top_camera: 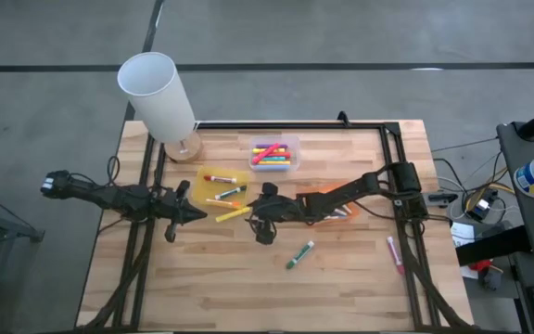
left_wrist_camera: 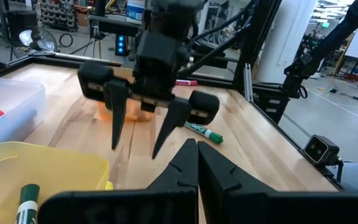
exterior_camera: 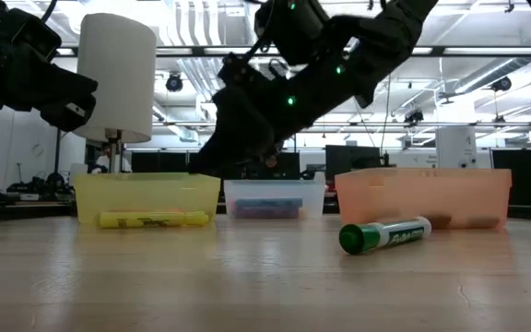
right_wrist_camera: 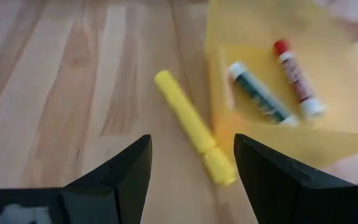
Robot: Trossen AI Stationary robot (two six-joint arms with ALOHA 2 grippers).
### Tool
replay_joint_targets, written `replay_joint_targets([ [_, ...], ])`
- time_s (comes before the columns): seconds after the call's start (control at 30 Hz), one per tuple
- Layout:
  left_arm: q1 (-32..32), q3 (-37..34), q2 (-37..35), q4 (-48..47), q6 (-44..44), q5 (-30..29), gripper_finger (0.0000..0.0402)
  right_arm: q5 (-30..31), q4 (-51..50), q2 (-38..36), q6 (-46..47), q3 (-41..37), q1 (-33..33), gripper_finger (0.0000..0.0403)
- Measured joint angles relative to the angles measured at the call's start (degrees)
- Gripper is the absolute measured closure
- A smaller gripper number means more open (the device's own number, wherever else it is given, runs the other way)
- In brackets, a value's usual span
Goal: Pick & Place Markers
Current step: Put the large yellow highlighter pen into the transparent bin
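Observation:
A yellow marker (top_camera: 233, 214) (right_wrist_camera: 191, 124) lies flat on the wood, beside the near right corner of the yellow tray (top_camera: 209, 198). That tray holds a red-capped marker (right_wrist_camera: 297, 78), a green one (right_wrist_camera: 260, 93) and others. My right gripper (top_camera: 264, 225) (right_wrist_camera: 191, 168) is open and hovers above the table just right of the yellow marker, fingers pointing down toward it. My left gripper (top_camera: 196, 214) (left_wrist_camera: 196, 158) is shut and hangs in the air left of the same marker. A green marker (top_camera: 299, 254) and a pink one (top_camera: 395, 254) lie loose on the table.
A clear tray (top_camera: 290, 143) of several markers sits at the far middle. An orange tray (top_camera: 332, 211) lies under my right arm. A tall white lamp (top_camera: 158, 96) stands at the far left corner. A black frame (top_camera: 392, 130) rims the table.

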Motion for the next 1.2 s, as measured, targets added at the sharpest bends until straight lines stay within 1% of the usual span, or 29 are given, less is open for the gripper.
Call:
replay_joint_targets([
  [0.1, 0.0, 0.0, 0.0, 0.0, 0.0, 0.0, 0.0401, -1.9, 0.1, 2.3, 1.6, 0.0, -0.4, 0.0184],
  [0.27, 0.0, 0.0, 0.0, 0.0, 0.0, 0.0, 0.0401, -2.0, 3.0, 6.6, 1.9, 0.0, -0.6, 0.0184],
  [0.43, 0.0, 0.0, 0.0, 0.0, 0.0, 0.0, 0.0401, 0.7, 3.3, 7.8, 1.8, 0.4, -0.7, 0.0184],
  [0.57, 0.0, 0.0, 0.0, 0.0, 0.0, 0.0, 0.0401, 1.1, 2.7, 7.2, 2.0, 0.4, 0.0, 0.0184],
  [0.67, 0.0, 0.0, 0.0, 0.0, 0.0, 0.0, 0.0401, 3.6, -0.2, 6.4, 1.2, 0.6, 0.8, 0.0184],
  [0.73, 0.0, 0.0, 0.0, 0.0, 0.0, 0.0, 0.0401, 6.7, -1.9, 6.3, -1.1, 0.6, 0.9, 0.0184],
  [0.8, 0.0, 0.0, 0.0, 0.0, 0.0, 0.0, 0.0401, 8.3, -2.2, 6.3, -3.8, 0.6, 0.5, 0.0184],
  [0.93, 0.0, 0.0, 0.0, 0.0, 0.0, 0.0, 0.0401, 8.5, -4.0, 5.7, -7.3, 0.9, 0.1, 0.0184],
  [1.1, 0.0, 0.0, 0.0, 0.0, 0.0, 0.0, 0.0401, 7.7, -13.0, 3.1, -12.6, 3.1, 1.3, 0.0184],
  [1.2, 0.0, 0.0, 0.0, 0.0, 0.0, 0.0, 0.0401, 4.3, -19.0, 1.8, -15.3, 5.8, 2.0, 0.0184],
])
